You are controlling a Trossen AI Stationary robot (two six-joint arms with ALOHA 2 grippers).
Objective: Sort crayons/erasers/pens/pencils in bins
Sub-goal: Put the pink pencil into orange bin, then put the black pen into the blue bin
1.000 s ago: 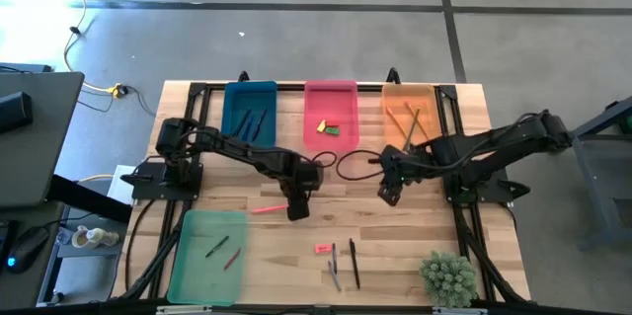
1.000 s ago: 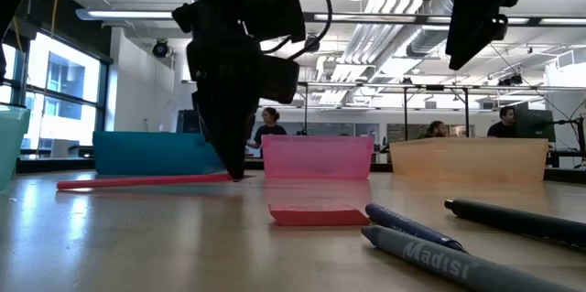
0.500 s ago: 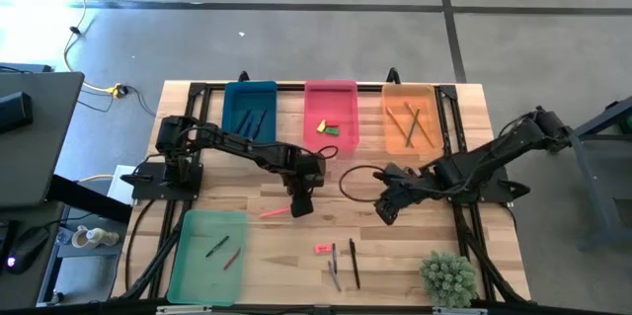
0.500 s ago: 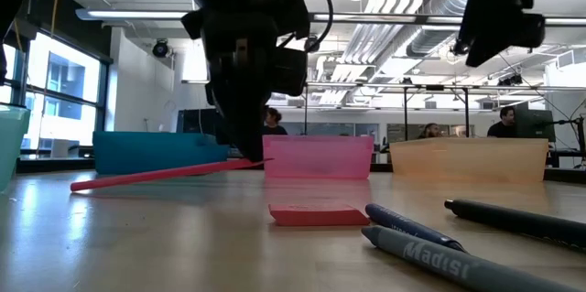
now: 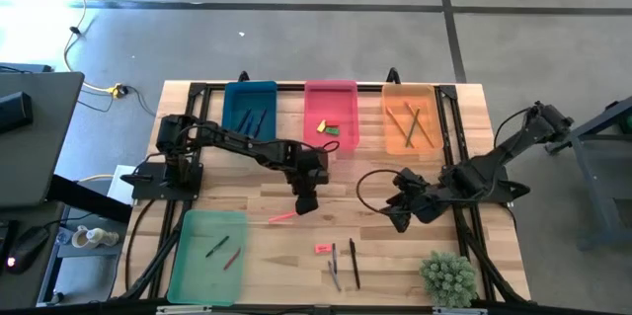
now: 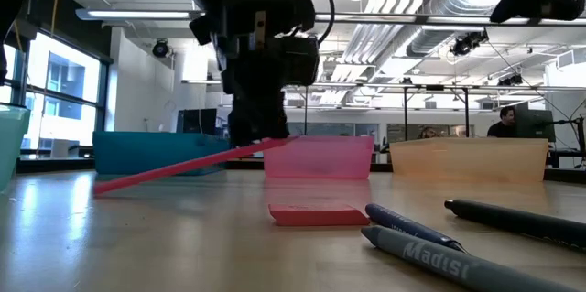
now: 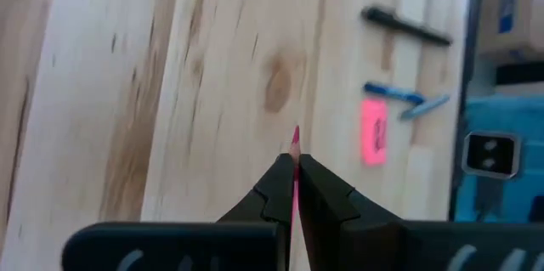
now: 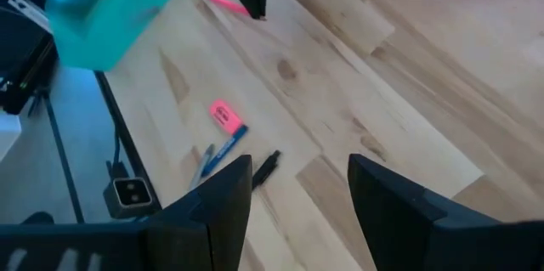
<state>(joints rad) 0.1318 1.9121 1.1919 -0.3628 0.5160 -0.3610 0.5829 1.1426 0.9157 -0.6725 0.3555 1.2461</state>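
My left gripper (image 5: 307,203) is at the table's middle, shut on a red-pink pencil (image 5: 283,217). In the low view the pencil (image 6: 183,166) slants down from the left gripper (image 6: 261,141) to the tabletop. My right gripper (image 5: 400,214) hangs open over bare wood right of the middle, touching nothing. In its wrist view the right gripper (image 8: 297,188) looks down on the pink eraser (image 8: 222,115). That eraser (image 5: 323,248) and two pens (image 5: 336,266) lie flat near the table's near edge. The blue bin (image 5: 249,108), pink bin (image 5: 330,106), orange bin (image 5: 410,116) and green bin (image 5: 207,254) hold sorted items. My left gripper pinches the pencil between its two fingers (image 7: 276,184), close to its pointed end (image 7: 295,139), which sticks out just beyond them. The fingers come from above, pointing down. The pencil is tilted: the held end is raised and the free end (image 6: 99,188) rests on the table.
A small green plant (image 5: 447,277) stands at the near right corner. A dark pen (image 5: 354,263) lies beside the other pens. Black frame rails run along the table's sides. People sit in the room beyond the far edge.
My left gripper has risen and moved a little toward the table's right, raising the pencil's held end. The pencil went from lying flat to tilted, and its free end slid along the table after the gripper. My right gripper has moved toward the near edge and slightly right.
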